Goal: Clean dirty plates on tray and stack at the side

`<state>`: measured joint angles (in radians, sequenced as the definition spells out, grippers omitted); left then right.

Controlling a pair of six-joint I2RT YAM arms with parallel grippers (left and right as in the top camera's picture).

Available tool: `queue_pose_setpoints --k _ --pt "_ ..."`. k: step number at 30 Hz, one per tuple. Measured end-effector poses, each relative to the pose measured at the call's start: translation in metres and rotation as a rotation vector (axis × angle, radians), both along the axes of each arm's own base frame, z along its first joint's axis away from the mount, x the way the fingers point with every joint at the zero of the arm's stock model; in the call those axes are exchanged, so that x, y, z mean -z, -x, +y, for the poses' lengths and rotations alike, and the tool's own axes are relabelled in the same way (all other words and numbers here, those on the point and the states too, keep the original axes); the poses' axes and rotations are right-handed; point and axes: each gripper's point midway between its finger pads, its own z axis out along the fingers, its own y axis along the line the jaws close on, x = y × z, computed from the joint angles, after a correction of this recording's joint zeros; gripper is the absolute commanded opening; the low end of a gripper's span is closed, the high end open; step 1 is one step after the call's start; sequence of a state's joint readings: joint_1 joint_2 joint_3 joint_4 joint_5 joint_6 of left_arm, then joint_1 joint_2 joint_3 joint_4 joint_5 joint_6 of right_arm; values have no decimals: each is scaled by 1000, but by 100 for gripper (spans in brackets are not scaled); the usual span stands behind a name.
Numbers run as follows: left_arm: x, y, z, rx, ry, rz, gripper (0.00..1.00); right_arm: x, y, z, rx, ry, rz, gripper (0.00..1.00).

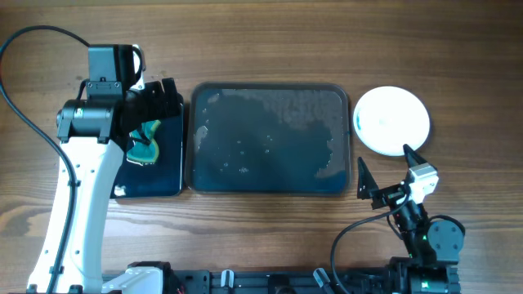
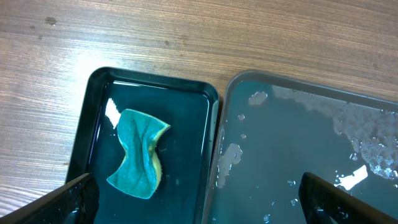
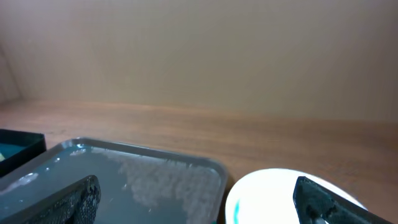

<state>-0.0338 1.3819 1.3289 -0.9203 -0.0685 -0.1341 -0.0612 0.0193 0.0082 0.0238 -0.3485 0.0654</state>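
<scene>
The large dark grey tray (image 1: 270,175) lies mid-table and holds only water and patches of foam (image 1: 286,106); the left wrist view shows its wet left part (image 2: 298,143) and the right wrist view its far right corner (image 3: 149,180). A round white plate (image 1: 392,120) rests on the wood to its right, with a blue-green streak near its left edge (image 3: 236,211); I cannot tell whether more plates lie under it. My right gripper (image 1: 388,167) stands open just in front of the plate, empty (image 3: 196,208). My left gripper (image 1: 167,102) hangs open and empty above the seam between the two trays (image 2: 202,205).
A smaller glossy black tray (image 1: 167,180) lies left of the big tray, with a crumpled teal-and-yellow sponge (image 1: 147,143) in it (image 2: 140,152). Bare wooden table surrounds everything. A black cable (image 1: 24,82) loops at far left.
</scene>
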Motion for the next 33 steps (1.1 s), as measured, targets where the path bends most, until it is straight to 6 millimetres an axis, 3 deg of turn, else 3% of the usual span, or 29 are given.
queue_pose_setpoints --k 29,33 --pt "0 2 0 0 0 6 100 1 0 0 -4 -52 16 100" --pt "-18 7 -2 6 12 -82 100 1 0 0 -4 -52 16 100"
